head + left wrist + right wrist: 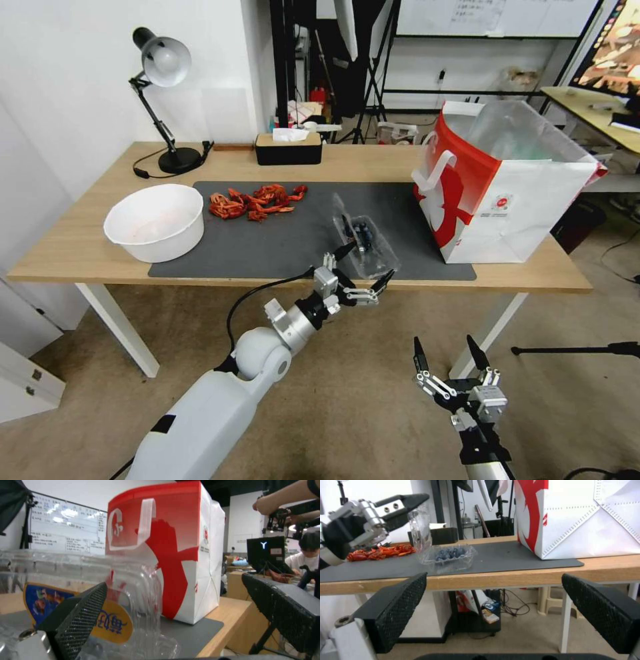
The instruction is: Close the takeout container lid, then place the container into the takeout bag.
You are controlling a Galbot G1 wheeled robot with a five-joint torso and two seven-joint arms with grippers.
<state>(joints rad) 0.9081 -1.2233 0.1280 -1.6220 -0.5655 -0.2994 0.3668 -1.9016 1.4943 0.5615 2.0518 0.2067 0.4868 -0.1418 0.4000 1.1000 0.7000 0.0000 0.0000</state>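
- A round white bowl (155, 221) sits at the left end of the dark grey mat (293, 243) on the wooden table (73, 247); a heap of red-orange scraps (255, 201) lies on the mat just beside it, with a desk lamp (162, 100) and a black tissue box (288, 148) behind.
- The left gripper (369, 265) reaches over the table's near edge with its 2 fingers spread apart, 1 on each side of the takeout container's near end; whether either pad touches the plastic cannot be told.
- The takeout container (363, 241) rests on the mat near the front edge, blueberries in its tray.
- The lid (420, 528) stands roughly upright, open, rising from the tray beside the left gripper's upper finger (403, 501); the left wrist view looks through its clear plastic and a blue-and-yellow sticker (80, 612).
- The takeout bag (497, 183) stands upright and open-topped at the mat's right end, apart from the container.
- The right gripper (452, 360) is held in front of the table edge at about table-top height, fingers wide apart and holding nothing.
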